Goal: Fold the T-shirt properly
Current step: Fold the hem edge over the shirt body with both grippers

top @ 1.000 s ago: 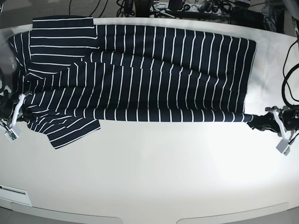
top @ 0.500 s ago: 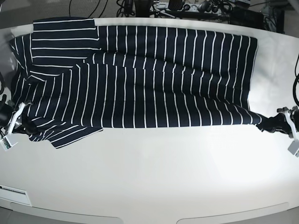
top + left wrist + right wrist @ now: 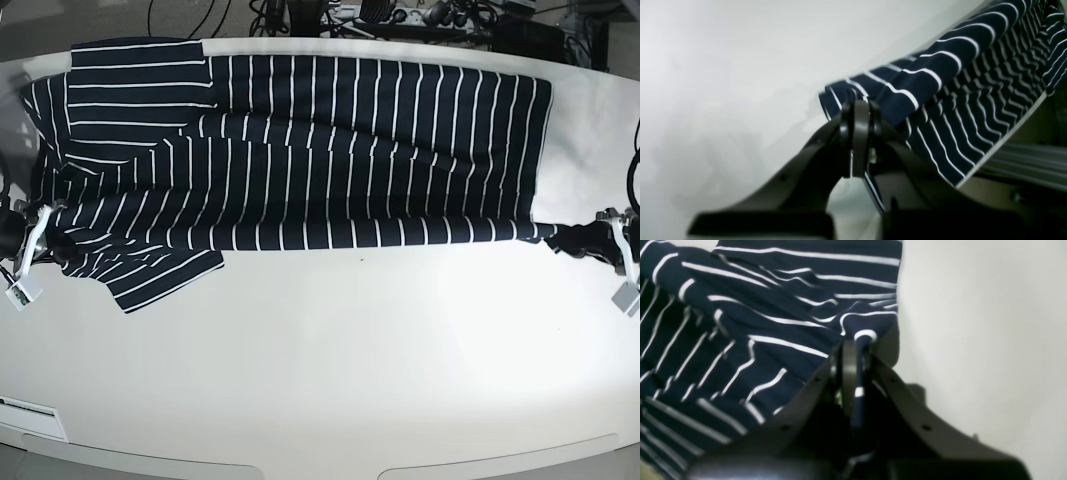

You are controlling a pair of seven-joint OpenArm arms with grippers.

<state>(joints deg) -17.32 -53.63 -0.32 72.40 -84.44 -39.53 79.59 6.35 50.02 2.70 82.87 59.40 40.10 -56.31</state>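
The dark navy T-shirt (image 3: 300, 150) with thin white pinstripes lies spread across the far half of the white table (image 3: 330, 360), a sleeve at the top left and another at the lower left (image 3: 165, 275). My left gripper (image 3: 565, 240) is shut on the shirt's near right corner, seen close in the left wrist view (image 3: 858, 110). My right gripper (image 3: 55, 240) is shut on the shirt's near left edge, seen in the right wrist view (image 3: 860, 340). The shirt's front edge runs taut between them (image 3: 940, 73) (image 3: 740, 340).
Cables and dark equipment (image 3: 380, 15) crowd the far side beyond the table. A small white label (image 3: 30, 408) lies at the near left table edge. Tags hang from both wrists.
Both grippers have moved slightly away from me with the cloth, pulling the shirt's front edge back up into a straighter line. Both stay shut on the shirt.
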